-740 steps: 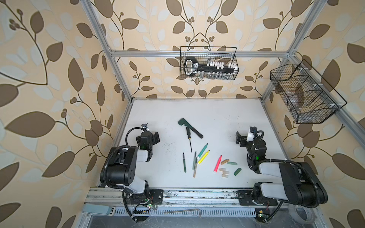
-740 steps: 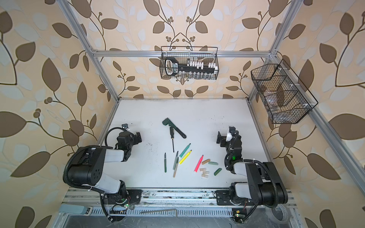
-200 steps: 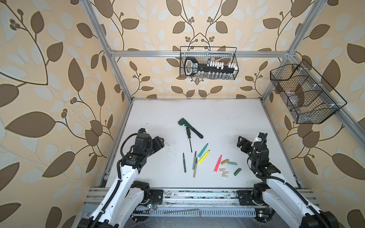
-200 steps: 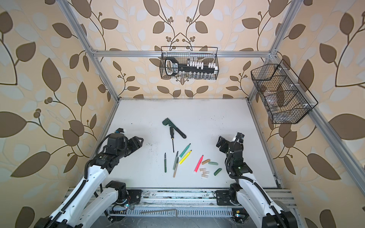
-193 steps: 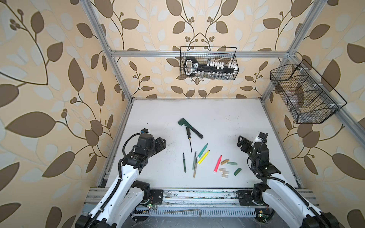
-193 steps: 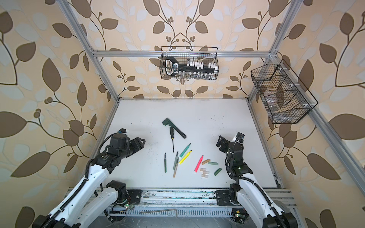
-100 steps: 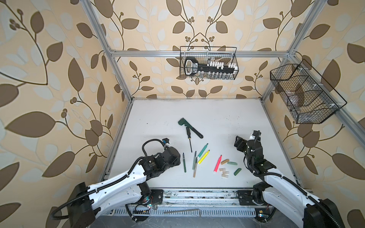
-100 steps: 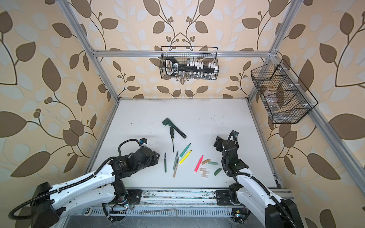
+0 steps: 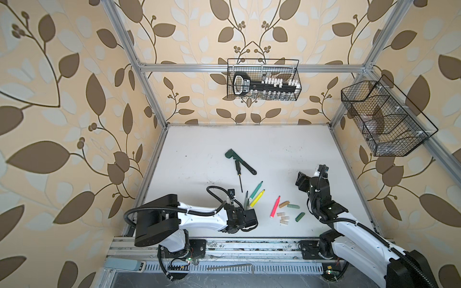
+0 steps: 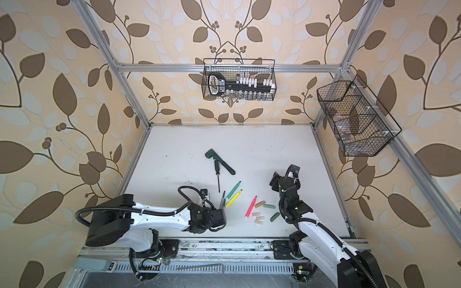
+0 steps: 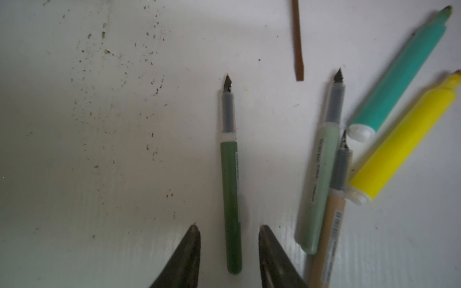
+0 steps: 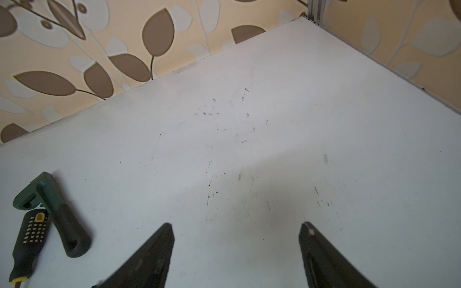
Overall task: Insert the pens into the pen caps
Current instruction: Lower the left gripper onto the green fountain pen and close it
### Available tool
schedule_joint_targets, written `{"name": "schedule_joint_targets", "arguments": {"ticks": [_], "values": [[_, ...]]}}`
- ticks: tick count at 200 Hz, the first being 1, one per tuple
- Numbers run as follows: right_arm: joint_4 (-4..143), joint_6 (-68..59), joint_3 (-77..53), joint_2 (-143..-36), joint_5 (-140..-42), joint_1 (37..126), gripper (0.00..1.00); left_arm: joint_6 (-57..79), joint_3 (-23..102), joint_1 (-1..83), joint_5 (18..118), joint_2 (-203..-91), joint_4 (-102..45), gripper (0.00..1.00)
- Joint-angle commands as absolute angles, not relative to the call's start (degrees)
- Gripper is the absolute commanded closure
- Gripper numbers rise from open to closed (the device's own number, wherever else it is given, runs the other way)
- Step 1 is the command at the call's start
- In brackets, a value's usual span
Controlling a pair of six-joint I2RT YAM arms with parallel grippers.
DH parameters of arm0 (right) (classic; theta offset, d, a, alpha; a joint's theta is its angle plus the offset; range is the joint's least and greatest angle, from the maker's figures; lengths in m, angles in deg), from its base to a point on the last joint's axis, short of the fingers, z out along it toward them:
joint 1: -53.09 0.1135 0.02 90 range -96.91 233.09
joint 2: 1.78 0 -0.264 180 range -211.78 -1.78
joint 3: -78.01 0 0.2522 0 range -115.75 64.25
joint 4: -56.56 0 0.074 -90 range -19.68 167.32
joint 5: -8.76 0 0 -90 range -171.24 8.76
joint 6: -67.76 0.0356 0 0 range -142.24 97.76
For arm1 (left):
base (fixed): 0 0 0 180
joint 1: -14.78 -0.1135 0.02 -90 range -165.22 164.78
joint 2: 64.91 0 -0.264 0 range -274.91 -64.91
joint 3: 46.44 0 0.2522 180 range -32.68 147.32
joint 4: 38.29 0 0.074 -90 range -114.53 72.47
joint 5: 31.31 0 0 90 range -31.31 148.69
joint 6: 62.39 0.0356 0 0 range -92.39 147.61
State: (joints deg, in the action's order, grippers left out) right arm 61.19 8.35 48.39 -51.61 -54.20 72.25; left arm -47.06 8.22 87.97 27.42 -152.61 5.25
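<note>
Dark green pen (image 11: pixel 232 207) beneath left end effector (image 11: pixel 229 226)

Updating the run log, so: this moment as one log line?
left gripper: open, straddling slim dark green pen on white table | right gripper: open, empty, above table

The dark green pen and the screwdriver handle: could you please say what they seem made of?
Dark green pen: likely plastic, smooth, evenly coloured barrel with printed strip. Screwdriver handle: probably matte rubbery plastic, given its moulded grid of pale squares.
</note>
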Motion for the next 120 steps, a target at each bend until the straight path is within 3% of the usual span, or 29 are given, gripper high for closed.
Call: {"name": "schedule_joint_targets", "arguments": {"ticks": [1, 43, 87, 120], "values": [[62.4, 7.9, 47.1, -50.6, -53.1, 72.7, 0.20, -51.8, 10.2, 88.3, 24.2, -155.2, 8.1, 0.60], [62.7, 7.9, 47.2, -50.4, -52.9, 73.1, 0.21, -49.8, 9.2, 86.3, 25.8, -157.6, 4.8, 0.59], [63.1, 8.0, 46.9, -50.6, -52.5, 73.3, 0.21, -46.2, 7.8, 82.7, 30.8, -160.3, -1.0, 0.71], [63.4, 8.3, 47.0, -50.5, -52.1, 73.3, 0.21, -44.7, 8.3, 80.7, 32.8, -162.0, -1.0, 0.85]]}}
